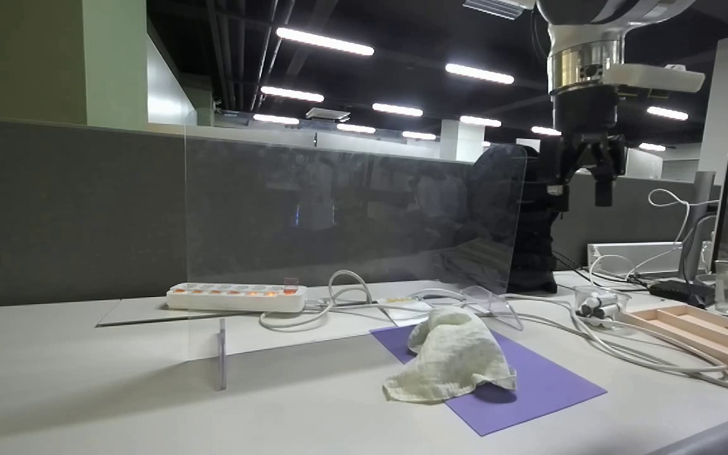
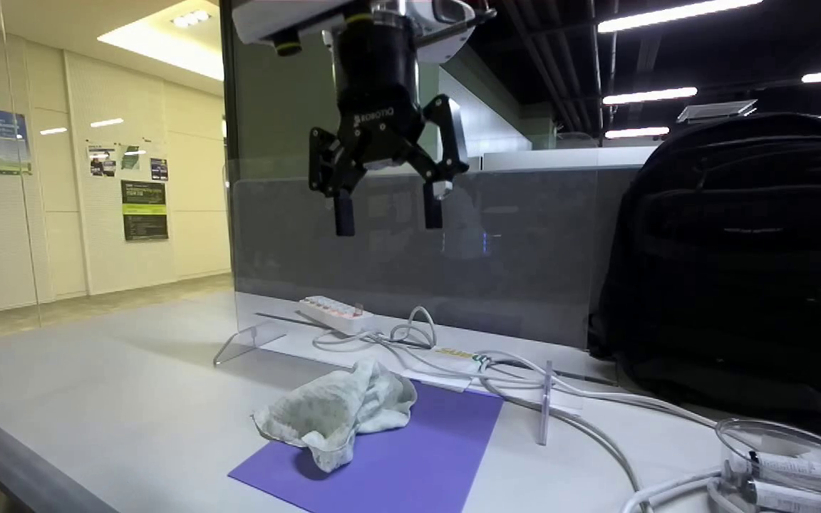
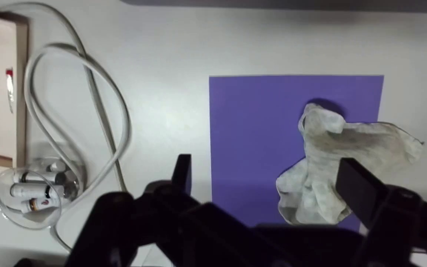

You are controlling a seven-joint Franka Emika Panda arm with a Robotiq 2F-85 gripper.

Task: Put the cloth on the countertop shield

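Background: strip lights [image 1: 325, 42] glow above a grey partition [image 1: 67, 221].
Tabletop [image 1: 54, 392]: pale, with light cables [image 3: 127, 128] looping across it.
Shield [image 1: 351, 215]: clear, upright on its feet; in an exterior view a black backpack [image 2: 738, 285] sits toward 3 o'clock of it, and a white power strip [image 2: 336, 315] shows through it.
Purple sheet [image 3: 250, 148]: flat on the tabletop, close by the shield.
Cloth [image 1: 454, 357]: pale, heaped in raised folds — mostly over the purple sheet, one end reaching past its edge. In my wrist view it lies toward the sheet's 3 o'clock. It is near the shield; whether they touch I cannot tell.
My pincer [image 2: 388, 214]: up in the air, fingers [image 2: 432, 206] spread wide with a gap between them, tips aimed toward 6 o'clock in both exterior views. In my wrist view one finger hides a bit of the cloth.
Clear cup [image 3: 4, 219]: around the sheet's 9 o'clock in my wrist view, holding small bottles [image 3: 32, 190].
Tray [image 3: 20, 96]: just beside the cup, also near 9 o'clock; a small thing with a red end [image 3: 10, 83] lies in it.
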